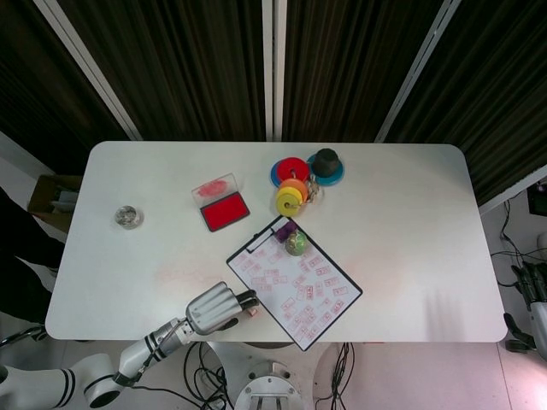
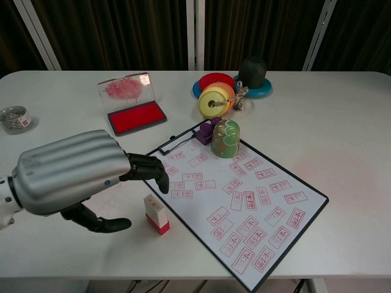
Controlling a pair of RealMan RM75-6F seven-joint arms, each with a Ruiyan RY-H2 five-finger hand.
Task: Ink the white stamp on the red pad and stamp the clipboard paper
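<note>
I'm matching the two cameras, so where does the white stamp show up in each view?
Head view: white stamp near the table's front edge, at the left hand's fingertips.
Chest view: white stamp lower centre-left, upright, below that hand's fingers.
Shared landmark: the clipboard lies just right of it.

Head view: high overhead, looking down, whole tabletop [image 1: 402, 248] in frame. Chest view: low, near front edge, facing forward across the tabletop [image 2: 342, 116]. Both share the clipboard [image 1: 294, 281] [image 2: 235, 201] and red pad [image 1: 224, 210] [image 2: 137, 117].
</note>
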